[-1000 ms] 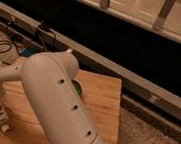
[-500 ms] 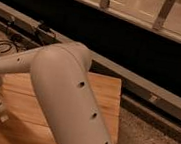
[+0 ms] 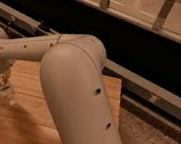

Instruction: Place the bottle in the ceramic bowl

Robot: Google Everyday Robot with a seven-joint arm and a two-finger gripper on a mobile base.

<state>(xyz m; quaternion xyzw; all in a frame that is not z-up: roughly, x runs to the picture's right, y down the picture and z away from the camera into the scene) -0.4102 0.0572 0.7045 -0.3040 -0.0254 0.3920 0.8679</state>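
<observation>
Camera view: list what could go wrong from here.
The bulky white arm hides much of the light wooden table; the ceramic bowl is not in sight, so the release may miss it. The end effector, shut at far left, seems to hold the slim whitish plastic bottle; a weak grip could drop it early.

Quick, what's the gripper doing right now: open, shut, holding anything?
Gripper, far left above the wooden table: shut, seemingly on the bottle.
</observation>
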